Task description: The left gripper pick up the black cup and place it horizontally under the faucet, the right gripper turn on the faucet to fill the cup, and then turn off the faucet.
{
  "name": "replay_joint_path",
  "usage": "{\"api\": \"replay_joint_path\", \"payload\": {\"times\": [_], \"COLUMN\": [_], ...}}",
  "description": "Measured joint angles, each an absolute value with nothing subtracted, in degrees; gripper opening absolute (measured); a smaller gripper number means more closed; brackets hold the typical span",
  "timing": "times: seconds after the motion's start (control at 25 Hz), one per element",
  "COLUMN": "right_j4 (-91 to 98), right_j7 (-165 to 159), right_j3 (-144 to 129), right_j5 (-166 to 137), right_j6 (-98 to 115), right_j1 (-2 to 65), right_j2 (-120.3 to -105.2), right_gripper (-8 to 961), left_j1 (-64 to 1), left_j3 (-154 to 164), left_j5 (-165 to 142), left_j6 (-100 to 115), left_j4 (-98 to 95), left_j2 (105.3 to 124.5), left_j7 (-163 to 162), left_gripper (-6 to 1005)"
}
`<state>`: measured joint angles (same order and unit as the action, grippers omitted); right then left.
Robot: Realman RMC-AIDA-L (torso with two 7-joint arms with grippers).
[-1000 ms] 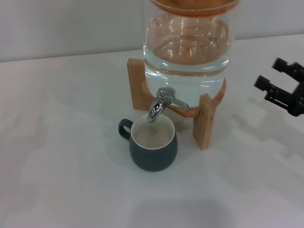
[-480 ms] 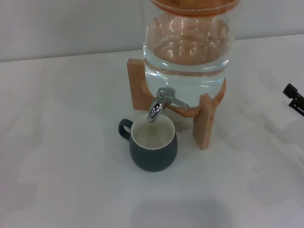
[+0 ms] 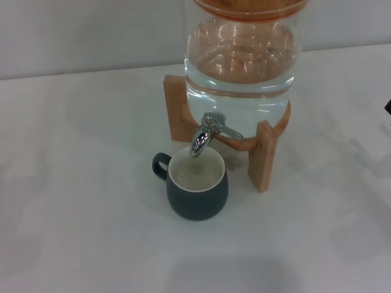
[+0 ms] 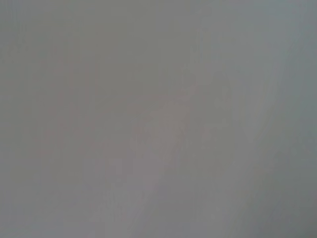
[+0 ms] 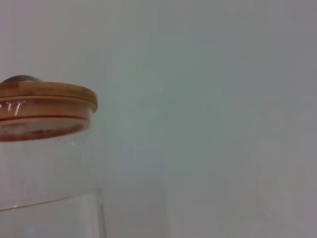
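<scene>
since a second ago the right gripper [image 3: 388,108] has slid almost wholly out of the head view, leaving only a dark sliver at the right edge, too little to tell whether its fingers are spread or pressed together. nothing else has shifted. the black cup [image 3: 195,184] stands upright on the white table [image 3: 79,201], directly under the faucet [image 3: 206,131], its handle pointing to the robot's left and its cream inside seeming to hold some water, though the surface is hard to read. the glass jar [image 3: 241,67] sits on its wooden stand [image 3: 263,155], about half full. the right wrist view shows the jar's wooden lid [image 5: 47,96] against a plain wall. the left gripper is out of sight, and its wrist view is a blank grey.
</scene>
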<state>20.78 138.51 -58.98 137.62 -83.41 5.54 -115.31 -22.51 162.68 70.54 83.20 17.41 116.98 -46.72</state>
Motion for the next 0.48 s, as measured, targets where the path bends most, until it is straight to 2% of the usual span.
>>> {"api": "replay_joint_path", "payload": {"times": [0.48], "right_j4": [18.7], "right_j7": [139.3], "right_j3": [-58.7], "right_j5": [137.6], "right_j6": [-83.6], "right_j1": [5.8], "right_j2": [-115.25], "right_gripper": [811], "left_j1": [-22.5], "left_j3": [162.5], "left_j5": [70.8], "left_j6": [82.3], "left_j4": [17.4], "left_j2": [117.53], "left_j7": [-45.5], "left_gripper": [532]}}
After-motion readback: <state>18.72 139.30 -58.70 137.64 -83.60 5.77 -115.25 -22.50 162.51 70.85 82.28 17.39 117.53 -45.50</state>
